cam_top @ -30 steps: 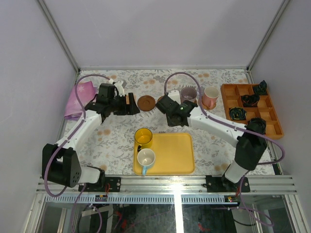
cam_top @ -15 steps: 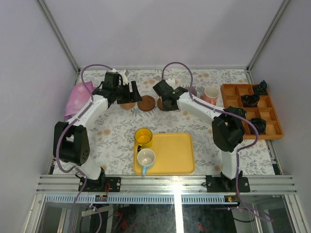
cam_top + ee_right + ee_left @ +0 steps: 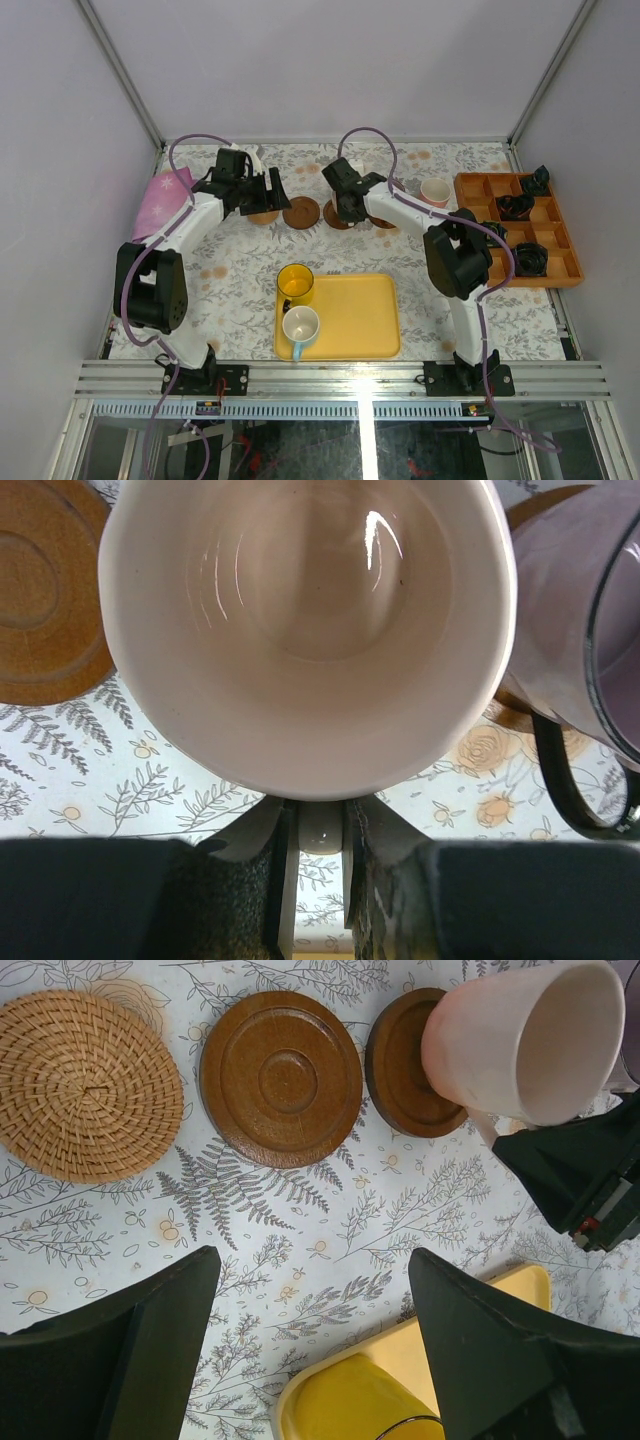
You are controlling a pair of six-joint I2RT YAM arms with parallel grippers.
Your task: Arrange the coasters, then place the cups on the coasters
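Observation:
My right gripper (image 3: 320,840) is shut on the handle of the pale pink cup (image 3: 305,630). That cup (image 3: 525,1040) hangs tilted with its base over a dark coaster (image 3: 400,1070); whether they touch I cannot tell. Left of it lie a brown wooden coaster (image 3: 282,1078) and a woven one (image 3: 90,1085). A greyish purple cup (image 3: 580,630) stands just right of the held cup. The salmon cup (image 3: 434,191) is farther right. My left gripper (image 3: 312,1260) is open over bare tablecloth. The yellow cup (image 3: 295,283) and the white cup with blue handle (image 3: 300,325) are on the yellow tray (image 3: 360,320).
An orange compartment box (image 3: 515,225) holding black parts stands at the right edge. A pink cloth (image 3: 160,200) lies at the far left. The two grippers (image 3: 265,190) (image 3: 345,205) are close together over the coaster row.
Both arms have swung toward the back of the table. The right gripper now holds the pale pink cup over the dark coaster. The left gripper has stayed open.

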